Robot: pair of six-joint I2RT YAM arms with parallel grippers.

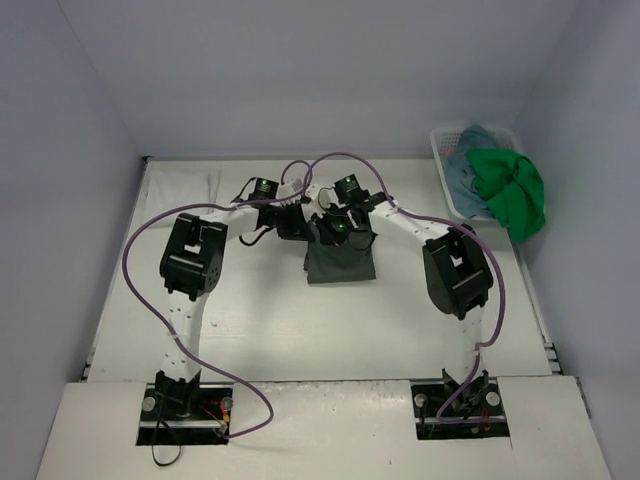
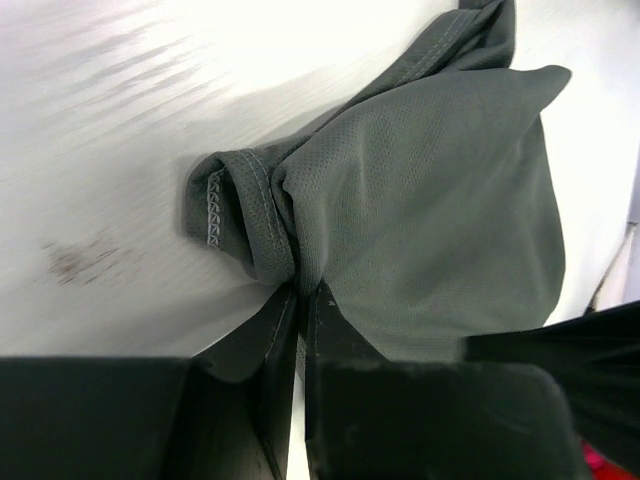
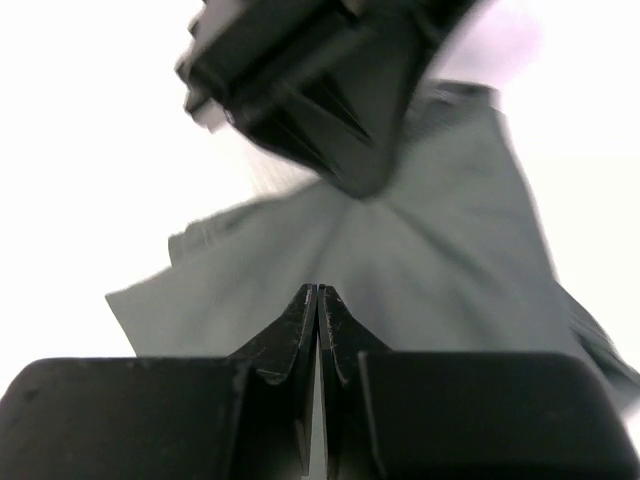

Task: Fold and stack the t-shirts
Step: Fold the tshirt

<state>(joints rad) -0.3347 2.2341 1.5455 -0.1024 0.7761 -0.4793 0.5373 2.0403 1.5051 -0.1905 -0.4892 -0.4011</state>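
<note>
left gripper (image 2: 299, 292) pinching bunched dark grey-green t-shirt (image 2: 440, 230), white table (image 2: 110, 120)

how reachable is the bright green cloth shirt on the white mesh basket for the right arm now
Probably not yet: the right gripper is shut but empty, just over the dark grey-green cloth shirt. The way to the green shirt looks free.

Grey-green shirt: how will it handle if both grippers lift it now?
Probably floppy: the grey-green shirt bunches into folds where the left gripper pinches it, so it should drape and sag. Likely light, since it looks like thin mesh. Possibly slick: the right gripper pinches little cloth, so it could slip.
</note>
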